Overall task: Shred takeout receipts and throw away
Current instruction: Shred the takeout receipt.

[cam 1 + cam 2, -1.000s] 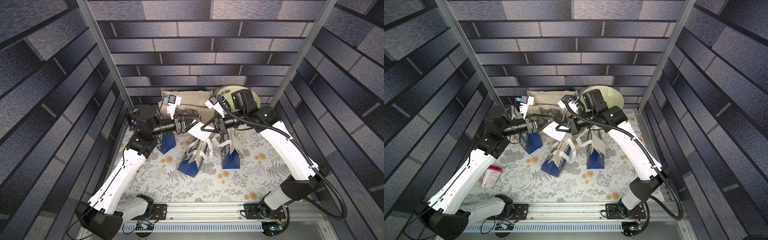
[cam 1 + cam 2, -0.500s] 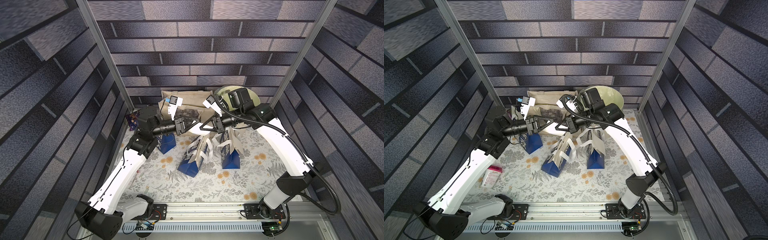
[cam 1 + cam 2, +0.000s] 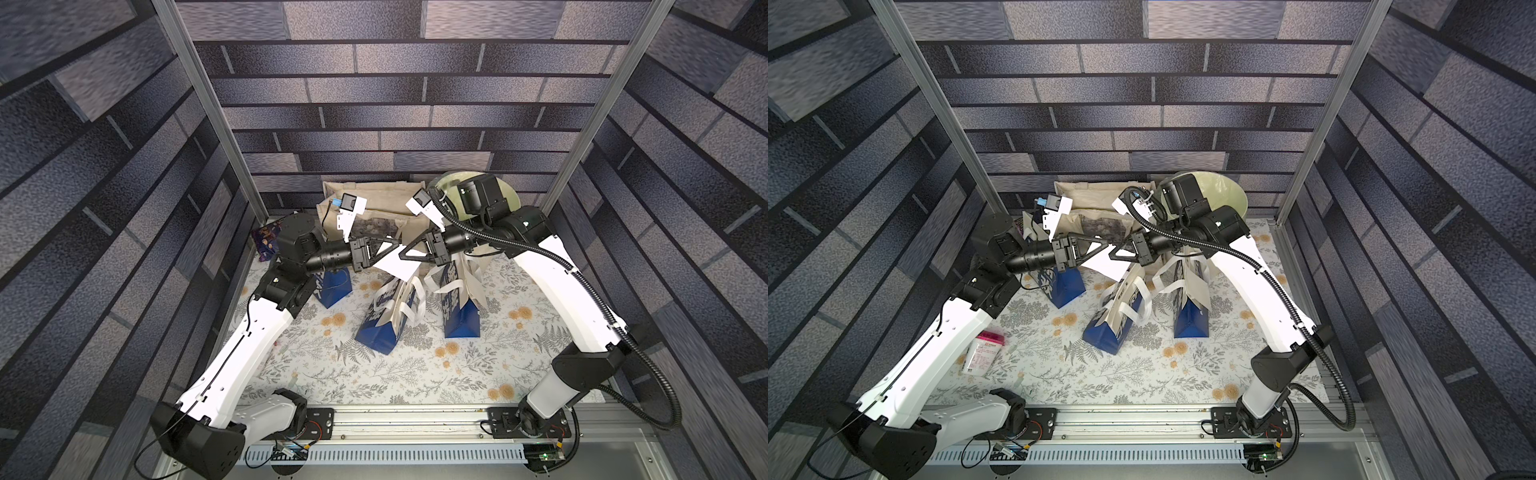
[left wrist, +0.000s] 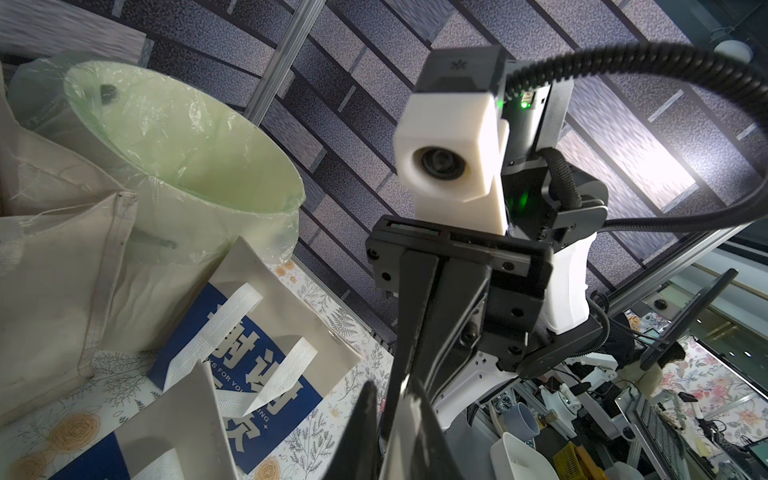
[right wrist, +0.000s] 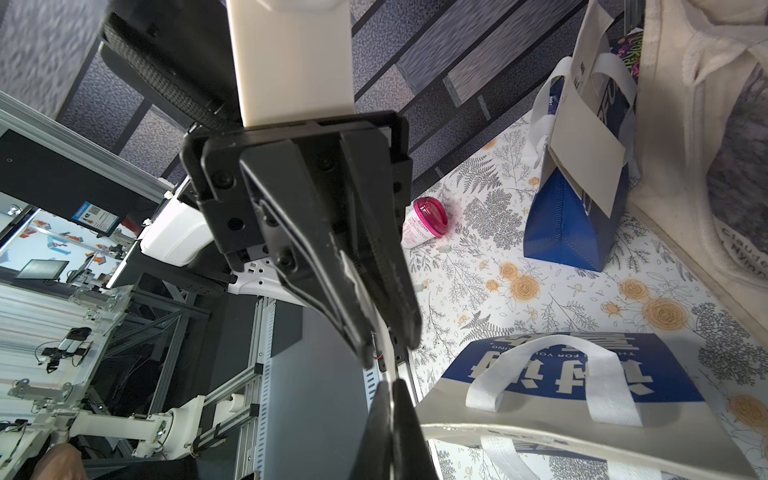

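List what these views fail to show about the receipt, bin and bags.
- Receipt print: too small in both top views, edge-on in the right wrist view.
- Bin bottom: behind its own wall in the left wrist view; covered by the right arm in both top views.
- Blue bag beside the left arm: top covered by that arm in both top views.

The receipt [image 3: 398,266] is thin, matt white paper. The left tool [image 3: 397,249] and right tool [image 3: 408,252] are matt black plastic. The paper bags [image 3: 384,320] look smooth and matt, with woven white strap handles. The bin liner [image 4: 187,137] is crinkled, glossy, translucent green plastic film. The tote bag [image 4: 54,216] is coarse off-white cloth with stitched seams. The surface [image 3: 374,374] is covered in matt floral-print cloth.
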`<state>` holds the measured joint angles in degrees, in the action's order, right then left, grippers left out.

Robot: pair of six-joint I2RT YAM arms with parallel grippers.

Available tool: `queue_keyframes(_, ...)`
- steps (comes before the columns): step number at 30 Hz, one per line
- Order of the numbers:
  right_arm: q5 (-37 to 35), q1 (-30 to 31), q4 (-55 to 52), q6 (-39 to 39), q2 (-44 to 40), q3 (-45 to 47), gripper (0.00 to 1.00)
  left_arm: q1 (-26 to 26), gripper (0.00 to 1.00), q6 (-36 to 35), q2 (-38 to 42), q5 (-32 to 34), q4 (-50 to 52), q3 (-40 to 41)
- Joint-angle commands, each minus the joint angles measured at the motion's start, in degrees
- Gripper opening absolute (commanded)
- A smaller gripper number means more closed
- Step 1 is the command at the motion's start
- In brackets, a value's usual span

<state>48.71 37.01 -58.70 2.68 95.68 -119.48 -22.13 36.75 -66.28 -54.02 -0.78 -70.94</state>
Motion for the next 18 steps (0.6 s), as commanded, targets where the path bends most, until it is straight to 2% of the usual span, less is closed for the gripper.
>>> queue_keyframes(1,-1.3,0.3,-1.3,0.1,1.5,-2.7,0.00,0.3,0.05,0.3,0.4,-1.6,-1.5,-0.3)
queue_keyframes(3,-2.9,0.5,-1.8,0.0,1.9,-3.9,0.00,0.0,0.00,0.7,0.4,-1.4,-2.0,-0.4)
queue_keyframes(7,-10.7,1.7,-4.1,-2.7,2.3,-6.1,0.00,0.0,0.00,3.8,0.3,2.2,-1.3,-0.5)
queue_keyframes(8,-14.4,2.2,-4.5,-4.1,2.2,-6.3,0.00,-0.4,0.00,5.3,0.4,6.0,-1.4,-0.6)
queue_keyframes(13,-34.2,7.0,-3.3,-12.0,0.0,-6.0,0.00,-3.9,0.00,11.8,0.2,16.9,-0.3,-0.1)
queue_keyframes(16,-40.1,9.2,0.2,-15.1,-2.1,-4.0,0.00,-4.7,0.00,12.6,0.2,21.3,2.6,0.4)
queue_keyframes(18,-40.5,10.2,2.8,-16.5,-4.0,-1.7,0.00,-4.6,0.00,13.0,0.4,23.6,3.9,1.2)
